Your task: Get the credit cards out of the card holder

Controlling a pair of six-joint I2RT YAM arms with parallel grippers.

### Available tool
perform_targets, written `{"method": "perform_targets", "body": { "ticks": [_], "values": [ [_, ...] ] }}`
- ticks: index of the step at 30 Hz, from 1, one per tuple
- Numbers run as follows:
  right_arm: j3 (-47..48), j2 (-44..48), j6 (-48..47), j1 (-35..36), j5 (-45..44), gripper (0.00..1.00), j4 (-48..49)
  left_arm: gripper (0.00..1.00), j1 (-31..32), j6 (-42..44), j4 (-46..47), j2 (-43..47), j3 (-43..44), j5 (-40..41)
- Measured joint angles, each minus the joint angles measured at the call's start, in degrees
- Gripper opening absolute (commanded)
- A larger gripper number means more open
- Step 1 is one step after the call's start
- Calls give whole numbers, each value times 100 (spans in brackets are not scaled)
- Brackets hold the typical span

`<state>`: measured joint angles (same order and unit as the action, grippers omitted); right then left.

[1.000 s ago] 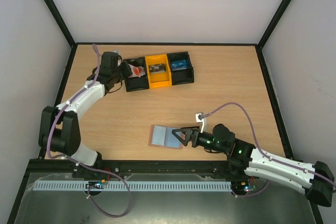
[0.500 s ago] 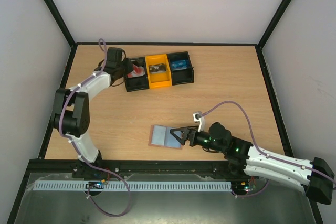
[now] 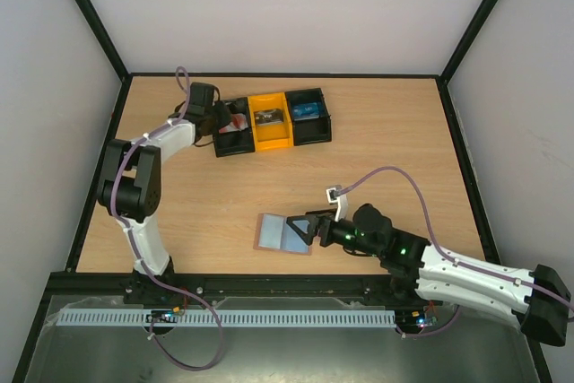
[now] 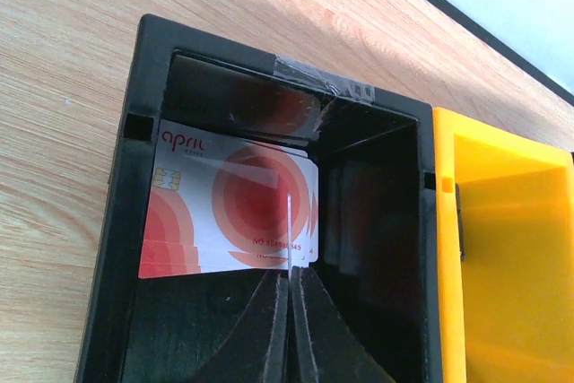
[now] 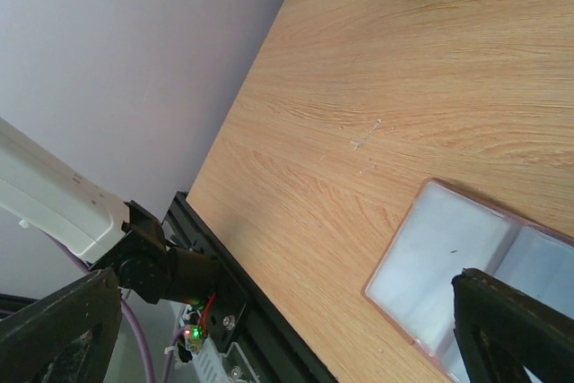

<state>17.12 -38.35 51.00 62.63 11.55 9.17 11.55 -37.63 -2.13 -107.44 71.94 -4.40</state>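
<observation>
Credit card (image 4: 224, 213) pale, red-ringed, in tray (image 4: 134, 105); left hand (image 4: 290, 280) pinched closed, right hand (image 3: 308, 228) spread, empty.

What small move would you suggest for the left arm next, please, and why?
Probably open the left gripper and let go. It is pinched on the edge of the pale card with red circles, which already sits within the walls of the tray's black compartment. The card holder lies open, with the right gripper at its edge.
</observation>
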Motion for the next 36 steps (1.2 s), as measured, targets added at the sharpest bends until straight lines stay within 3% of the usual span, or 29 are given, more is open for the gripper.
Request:
{"method": "perform_targets", "body": {
  "ticks": [36],
  "values": [
    [105,-201,-278,0,-149,98,-129,4,0,149,55,-538,505,260]
  ]
}}
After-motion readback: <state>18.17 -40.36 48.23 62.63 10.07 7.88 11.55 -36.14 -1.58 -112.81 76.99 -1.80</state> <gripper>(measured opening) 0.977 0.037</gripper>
